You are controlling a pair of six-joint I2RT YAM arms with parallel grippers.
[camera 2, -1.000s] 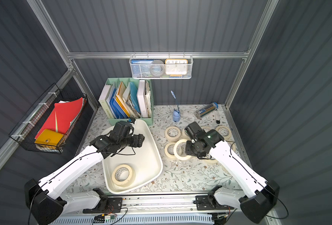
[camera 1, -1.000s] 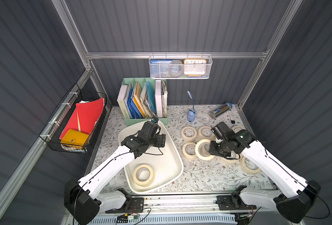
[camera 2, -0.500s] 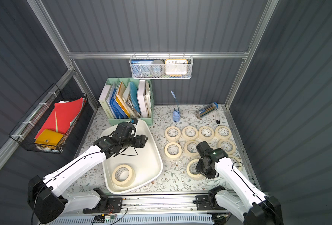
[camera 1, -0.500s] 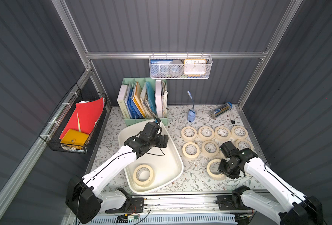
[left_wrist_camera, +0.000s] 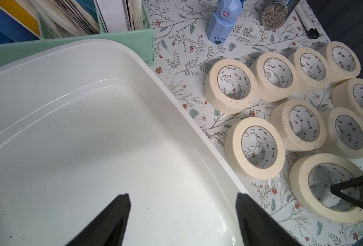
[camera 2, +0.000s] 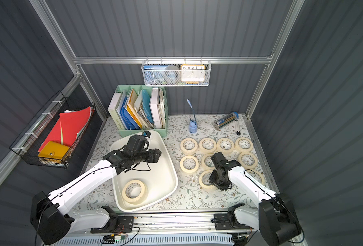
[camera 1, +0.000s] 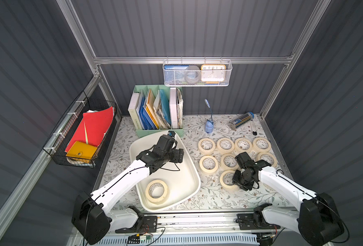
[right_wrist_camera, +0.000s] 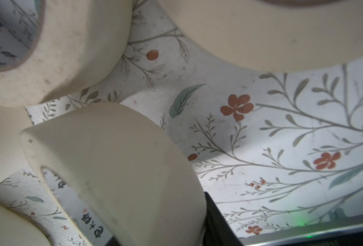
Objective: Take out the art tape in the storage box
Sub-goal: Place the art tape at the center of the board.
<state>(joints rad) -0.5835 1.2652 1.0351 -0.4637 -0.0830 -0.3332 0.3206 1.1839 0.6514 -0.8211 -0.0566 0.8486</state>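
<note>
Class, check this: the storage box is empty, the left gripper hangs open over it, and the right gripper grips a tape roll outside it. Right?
Not quite. The storage box is not empty: one art tape roll lies in it, as both top views show. The rest holds: the left gripper hangs open over it, and the right gripper grips a second roll outside it.

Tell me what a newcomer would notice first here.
A cluster of cream art tape rolls lies flat on the floral tabletop beside the white storage box, with a single roll lying inside it. The right gripper pinches the wall of the near-edge roll of that cluster, while the left gripper hangs open over the box.
</note>
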